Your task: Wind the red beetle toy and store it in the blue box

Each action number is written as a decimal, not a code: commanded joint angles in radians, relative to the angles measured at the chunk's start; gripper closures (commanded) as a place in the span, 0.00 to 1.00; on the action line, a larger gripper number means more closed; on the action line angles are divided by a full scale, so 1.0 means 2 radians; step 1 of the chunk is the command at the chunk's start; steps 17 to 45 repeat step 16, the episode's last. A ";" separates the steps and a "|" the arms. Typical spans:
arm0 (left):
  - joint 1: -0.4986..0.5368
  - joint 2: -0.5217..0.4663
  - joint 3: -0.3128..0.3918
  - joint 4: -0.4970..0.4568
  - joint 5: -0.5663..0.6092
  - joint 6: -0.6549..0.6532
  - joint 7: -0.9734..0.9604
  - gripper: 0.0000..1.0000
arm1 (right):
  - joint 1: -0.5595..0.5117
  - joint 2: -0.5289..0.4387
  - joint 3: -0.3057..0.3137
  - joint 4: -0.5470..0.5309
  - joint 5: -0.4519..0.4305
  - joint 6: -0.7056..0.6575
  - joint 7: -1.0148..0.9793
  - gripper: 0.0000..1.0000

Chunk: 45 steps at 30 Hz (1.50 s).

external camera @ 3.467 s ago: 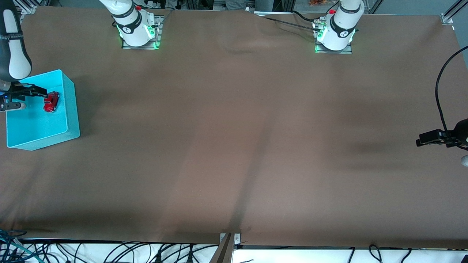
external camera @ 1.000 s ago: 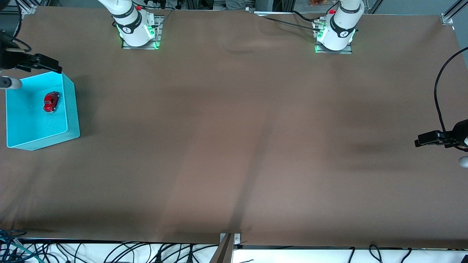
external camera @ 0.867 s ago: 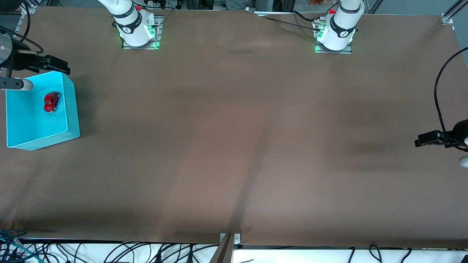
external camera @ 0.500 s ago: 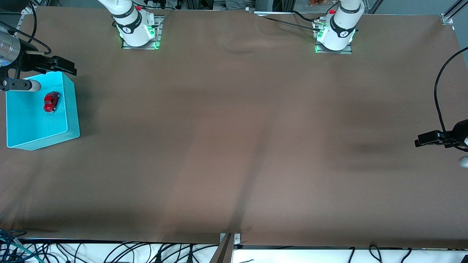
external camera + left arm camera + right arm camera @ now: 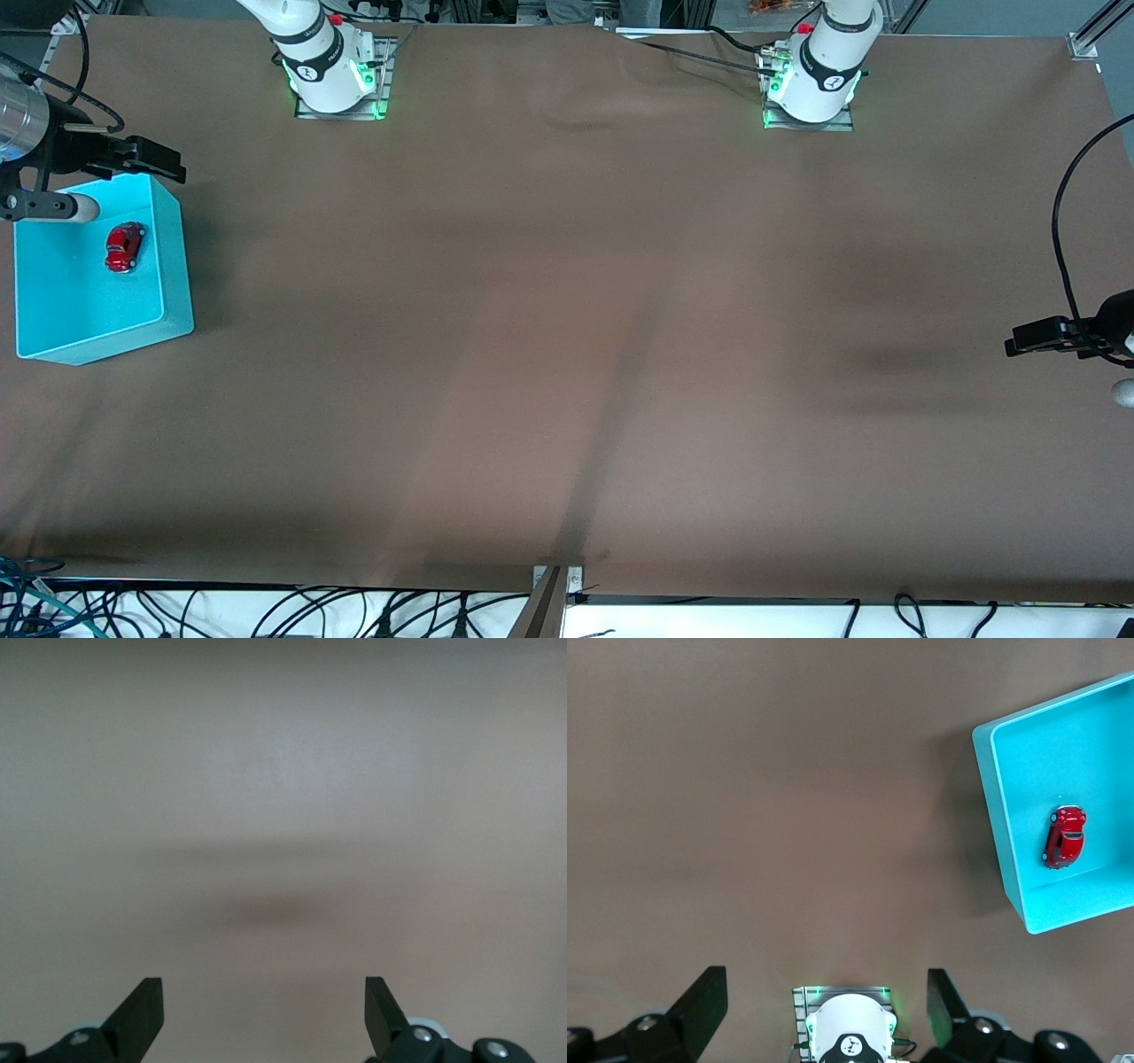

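The red beetle toy [image 5: 124, 246] lies inside the blue box [image 5: 182, 292], which stands at the right arm's end of the table. Both also show in the right wrist view, the toy [image 5: 1063, 836] on the floor of the box [image 5: 1001, 833]. My right gripper [image 5: 53, 177] is open and empty, high over the box's edge nearest the bases; its jaws [image 5: 824, 1005] stand wide apart. My left gripper [image 5: 1107, 354] is open and empty [image 5: 264, 1010], waiting over bare table at the left arm's end.
The brown table cover [image 5: 567, 354] fills the view between the arms. The right arm's base [image 5: 328, 71] and the left arm's base [image 5: 815, 84] stand along the edge farthest from the front camera. Cables [image 5: 266, 611] hang below the near edge.
The right gripper has moved toward the middle of the table, then held still for the last half second. The toy, the box and the left arm have not moved.
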 commanded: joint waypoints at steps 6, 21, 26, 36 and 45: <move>0.000 -0.003 0.001 0.001 0.001 -0.007 0.009 0.00 | -0.001 0.005 0.000 0.011 0.007 -0.006 -0.014 0.00; 0.000 -0.003 0.001 0.001 0.001 -0.007 0.008 0.00 | 0.000 0.004 0.001 0.010 0.006 -0.008 -0.021 0.00; 0.000 -0.003 0.001 0.001 0.001 -0.007 0.008 0.00 | 0.000 0.004 0.001 0.010 0.006 -0.008 -0.021 0.00; 0.000 -0.003 0.001 0.001 0.001 -0.007 0.008 0.00 | 0.000 0.004 0.001 0.010 0.006 -0.008 -0.021 0.00; 0.000 -0.003 0.001 0.001 0.001 -0.007 0.008 0.00 | 0.000 0.004 0.001 0.010 0.006 -0.008 -0.021 0.00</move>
